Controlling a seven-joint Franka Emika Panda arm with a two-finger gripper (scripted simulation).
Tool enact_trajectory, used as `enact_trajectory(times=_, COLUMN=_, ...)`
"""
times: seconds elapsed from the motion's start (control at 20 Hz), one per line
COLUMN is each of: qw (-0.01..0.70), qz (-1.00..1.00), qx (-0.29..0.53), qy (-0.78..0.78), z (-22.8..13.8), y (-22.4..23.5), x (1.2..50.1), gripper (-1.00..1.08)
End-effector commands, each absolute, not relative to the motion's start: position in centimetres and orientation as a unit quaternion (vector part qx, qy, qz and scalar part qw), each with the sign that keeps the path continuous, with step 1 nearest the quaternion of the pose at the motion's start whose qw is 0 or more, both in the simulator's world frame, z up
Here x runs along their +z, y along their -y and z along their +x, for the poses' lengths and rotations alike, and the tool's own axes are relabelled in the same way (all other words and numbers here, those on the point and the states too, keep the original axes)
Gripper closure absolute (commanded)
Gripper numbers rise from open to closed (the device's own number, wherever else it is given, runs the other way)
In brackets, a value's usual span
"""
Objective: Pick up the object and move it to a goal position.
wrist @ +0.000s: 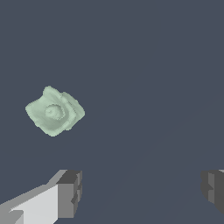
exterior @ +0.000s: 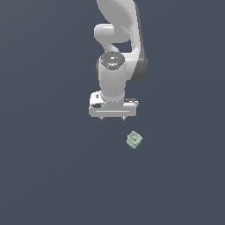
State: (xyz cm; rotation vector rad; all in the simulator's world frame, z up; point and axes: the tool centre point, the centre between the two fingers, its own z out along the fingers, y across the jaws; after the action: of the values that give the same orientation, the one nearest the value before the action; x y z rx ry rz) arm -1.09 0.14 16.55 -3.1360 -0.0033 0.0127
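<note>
The object point(exterior: 134, 139) is a small pale mint-green blocky piece with knobby edges and a round recess in its top face. It lies on the dark floor, in front of the arm and a little toward the exterior view's right. It also shows in the wrist view point(wrist: 54, 111), apart from the fingers. My gripper point(exterior: 112, 118) hangs above the floor, pointing down, and is open and empty. In the wrist view the gripper point(wrist: 142, 192) shows two grey fingertips point(wrist: 70, 192) set wide apart with nothing between them.
A plain dark grey-blue floor point(exterior: 48, 176) surrounds the object. The white arm point(exterior: 115, 52) rises behind the gripper toward the top of the exterior view. No goal marker shows.
</note>
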Motion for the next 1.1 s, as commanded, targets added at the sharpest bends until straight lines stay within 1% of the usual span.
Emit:
enact_trajectory(times=0.0, qw=0.003, qz=-1.000, qx=0.004, qy=0.001, z=-1.1, y=-0.1, x=16.6, gripper=-0.92)
enact_trajectory(times=0.45, qw=0.017, qz=-1.000, qx=0.004, qy=-0.004, z=-1.1, y=-2.2, x=15.5, gripper=-0.92)
enact_trajectory(times=1.05, qw=0.014, qz=-0.999, qx=0.004, qy=0.033, z=-0.6, y=-3.0, x=15.0, gripper=-0.92)
